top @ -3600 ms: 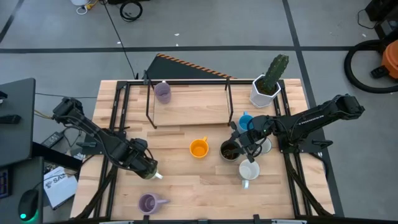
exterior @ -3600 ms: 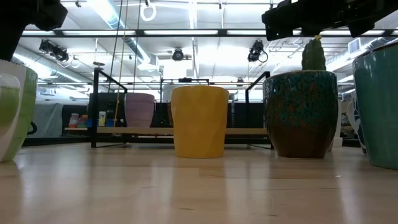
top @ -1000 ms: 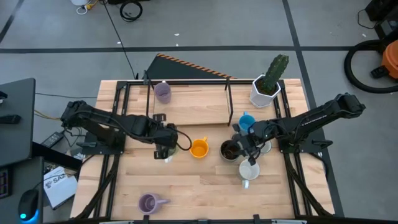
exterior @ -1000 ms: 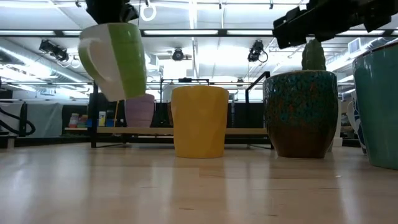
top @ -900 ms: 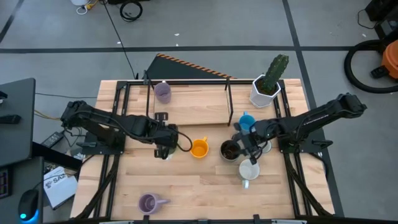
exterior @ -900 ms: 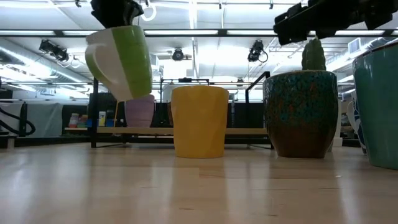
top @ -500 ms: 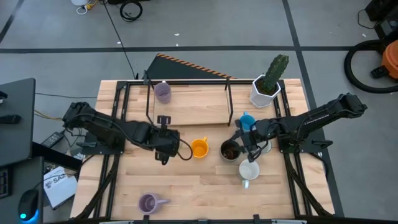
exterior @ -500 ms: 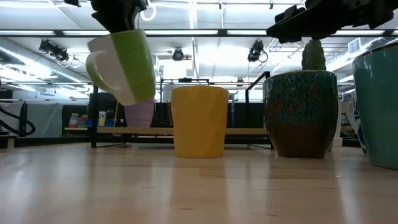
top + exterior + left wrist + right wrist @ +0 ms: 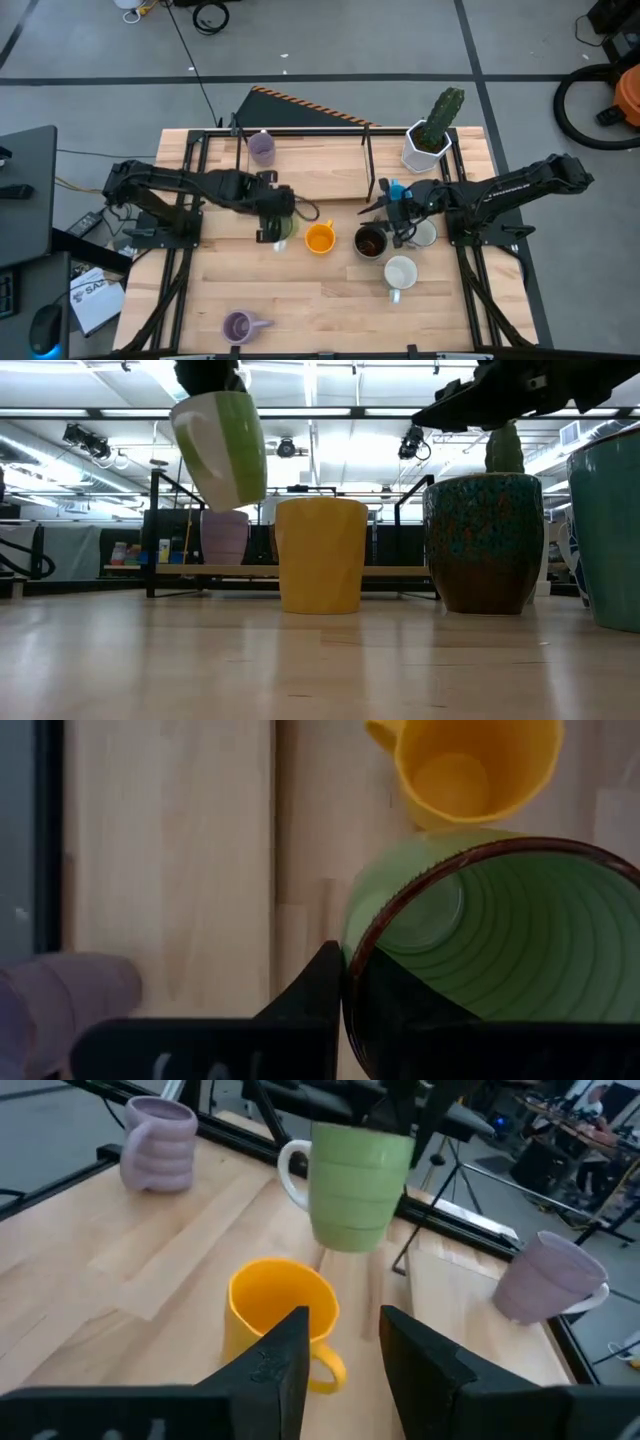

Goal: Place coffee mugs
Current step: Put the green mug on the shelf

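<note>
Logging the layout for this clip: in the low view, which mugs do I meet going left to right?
Green mug held up in the air by the left gripper → orange mug → dark brown mug → blue mug at the right edge.

Green mug (image 9: 285, 226) (airborne) now nearer the orange mug (image 9: 319, 239).

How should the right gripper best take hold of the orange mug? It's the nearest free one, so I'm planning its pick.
The orange mug stands upright, mouth open, so come from above and pinch its rim. Its far side is probably best, away from the handle; the green mug hangs close, held by the left gripper.
</note>
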{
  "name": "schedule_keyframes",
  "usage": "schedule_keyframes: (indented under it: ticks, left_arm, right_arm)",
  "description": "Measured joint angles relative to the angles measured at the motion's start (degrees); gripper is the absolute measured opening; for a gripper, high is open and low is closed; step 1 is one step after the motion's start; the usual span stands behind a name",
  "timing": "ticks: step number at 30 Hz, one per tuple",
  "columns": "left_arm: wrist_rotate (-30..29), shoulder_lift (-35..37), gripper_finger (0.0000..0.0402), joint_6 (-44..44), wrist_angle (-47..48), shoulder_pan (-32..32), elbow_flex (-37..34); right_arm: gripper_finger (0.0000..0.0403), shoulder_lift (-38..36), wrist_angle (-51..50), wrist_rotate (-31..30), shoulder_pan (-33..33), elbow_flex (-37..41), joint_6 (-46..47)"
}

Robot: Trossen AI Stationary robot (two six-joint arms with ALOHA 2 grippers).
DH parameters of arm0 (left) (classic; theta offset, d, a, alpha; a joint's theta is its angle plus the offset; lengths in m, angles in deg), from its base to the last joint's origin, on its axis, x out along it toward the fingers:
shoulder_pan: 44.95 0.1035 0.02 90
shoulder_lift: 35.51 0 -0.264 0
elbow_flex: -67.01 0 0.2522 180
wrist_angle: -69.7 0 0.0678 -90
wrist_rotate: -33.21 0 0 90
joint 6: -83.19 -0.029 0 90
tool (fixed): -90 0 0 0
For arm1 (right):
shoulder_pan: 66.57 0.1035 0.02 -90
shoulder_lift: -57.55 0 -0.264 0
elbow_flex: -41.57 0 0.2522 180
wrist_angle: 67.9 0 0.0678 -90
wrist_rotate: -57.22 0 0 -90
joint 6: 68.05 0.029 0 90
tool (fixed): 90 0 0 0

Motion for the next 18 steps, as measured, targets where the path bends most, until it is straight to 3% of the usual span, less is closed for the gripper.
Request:
schedule_keyframes:
  ticks: [8, 18]
  left_arm:
    - [3.47, 0.00, 0.0024, -5.37, 0.06, 7.44, 0.02]
    - [4.16, -2.67, 0.0025, -7.76, 4.38, 15.36, 0.02]
  right_arm:
    - [0.0127, 0.02, 1.73, 6.47, -1.43, 0.00, 0.72]
    - [0.0127, 0.07, 3.51, 6.77, -1.43, 0.00, 0.89]
